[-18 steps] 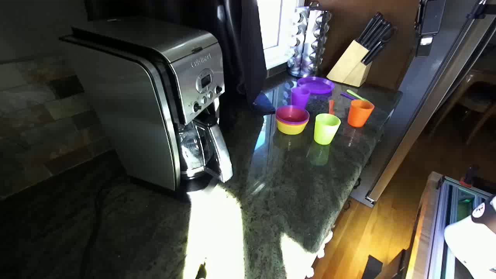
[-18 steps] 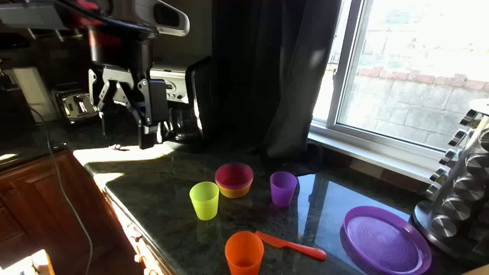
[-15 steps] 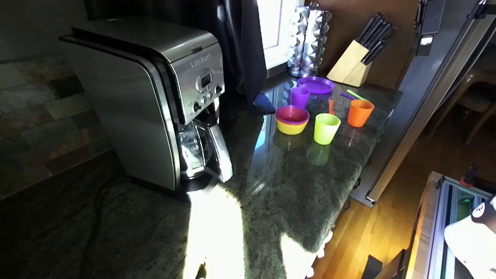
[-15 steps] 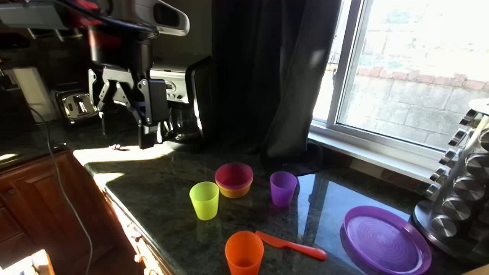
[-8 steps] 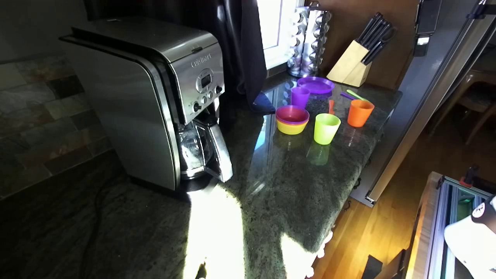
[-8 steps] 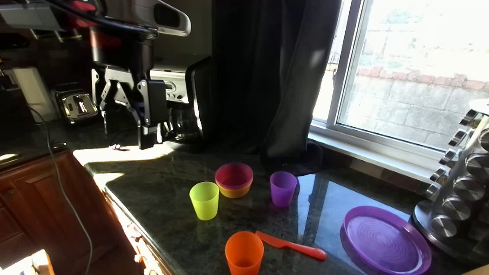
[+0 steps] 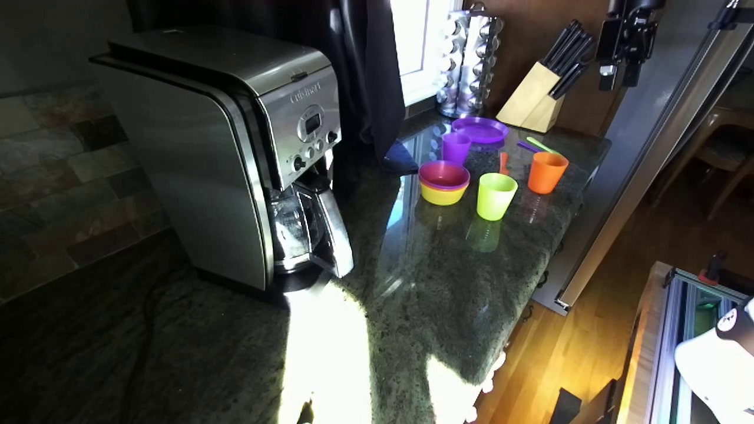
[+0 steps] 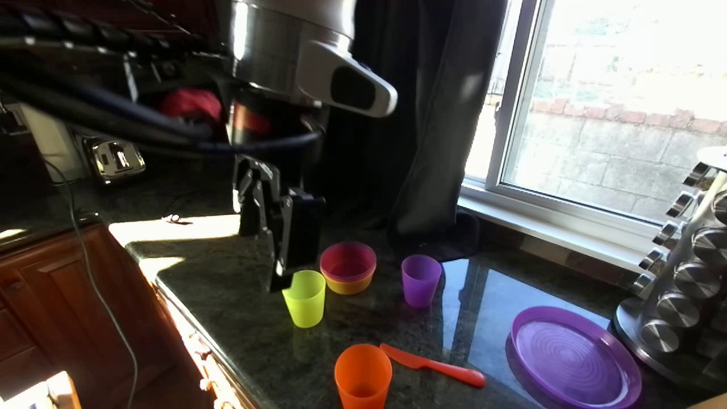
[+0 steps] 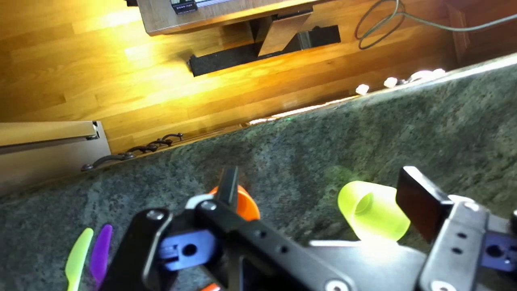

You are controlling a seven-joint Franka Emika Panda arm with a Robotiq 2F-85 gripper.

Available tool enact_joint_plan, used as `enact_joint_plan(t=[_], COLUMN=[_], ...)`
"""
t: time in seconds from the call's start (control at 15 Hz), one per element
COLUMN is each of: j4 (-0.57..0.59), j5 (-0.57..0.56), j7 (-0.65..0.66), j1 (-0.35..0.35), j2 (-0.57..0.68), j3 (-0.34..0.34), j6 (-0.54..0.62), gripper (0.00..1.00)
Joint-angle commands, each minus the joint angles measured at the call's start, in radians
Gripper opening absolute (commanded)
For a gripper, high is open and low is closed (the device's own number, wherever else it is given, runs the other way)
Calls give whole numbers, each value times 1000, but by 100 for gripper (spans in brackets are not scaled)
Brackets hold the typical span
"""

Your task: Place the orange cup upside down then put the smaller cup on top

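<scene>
Up here hangs the black two-fingered gripper, well above the dark speckled stone counter, its fingers spread wide with nothing between them, presumably made ready to straddle a cup! The tapered orange plastic cup stands at the near end in an exterior view, mouth up, nothing showing inside, so the flip looks not yet done. A slim orange plastic knife lies near it on the right and could, I'd guess, get nudged. Farther off to the left there's the tapered lime green plastic cup, upright too, and to the right of that the tapered purple plastic cup; which counts as smaller I can't tell. Between those two sit the round plastic bowls, nested, red within and yellow beneath, likely stacked to save room
</scene>
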Motion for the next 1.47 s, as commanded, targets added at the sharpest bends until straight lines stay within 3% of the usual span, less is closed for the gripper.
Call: enact_joint_plan(t=[0.0,0.6,0.67,1.0,1.4], j4=[29,91,61,92,227], j5=[67,359,293,338,443], j7=[43,188,145,174,202], j1=[-70,-166,-165,-173,-213], j2=[112,364,313,364,561], j3=[-62,-125,-108,-110,-130], j6=[62,209,192,199,102], gripper=[100,100,100,100,100])
